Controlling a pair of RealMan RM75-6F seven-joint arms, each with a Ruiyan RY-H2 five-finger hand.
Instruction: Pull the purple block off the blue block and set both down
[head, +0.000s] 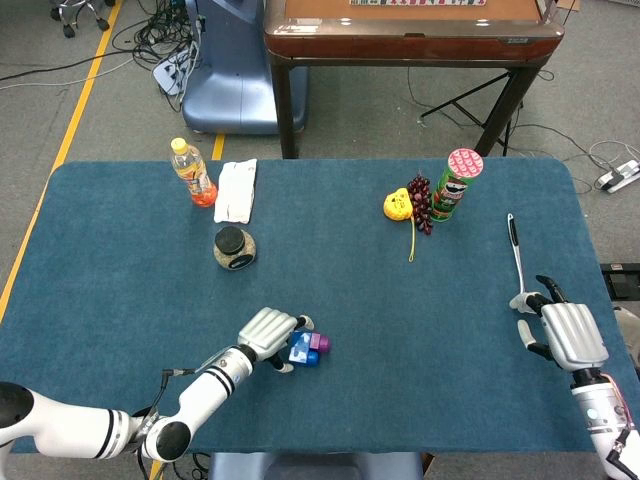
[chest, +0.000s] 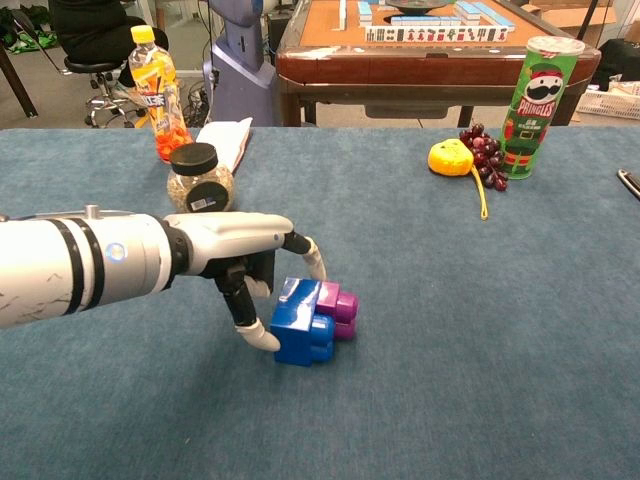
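The blue block (chest: 303, 322) lies on the blue cloth table (chest: 480, 330) with the purple block (chest: 341, 305) still stuck to its right side. In the head view the blue block (head: 301, 351) and purple block (head: 319, 341) sit near the table's front edge. My left hand (chest: 245, 255) reaches over the blue block from the left: its thumb presses the block's near left corner, other fingers sit behind it, and one finger reaches down at the block's far side. My right hand (head: 565, 335) rests at the far right with fingers apart, holding nothing; the chest view does not show it.
A metal spoon (head: 517, 262) lies just beyond my right hand. A seed jar (chest: 198, 177), an orange drink bottle (chest: 152, 80) and a white cloth (chest: 225, 140) stand at the back left. A yellow toy (chest: 450, 157), grapes (chest: 484, 150) and a Pringles can (chest: 538, 95) stand at the back right.
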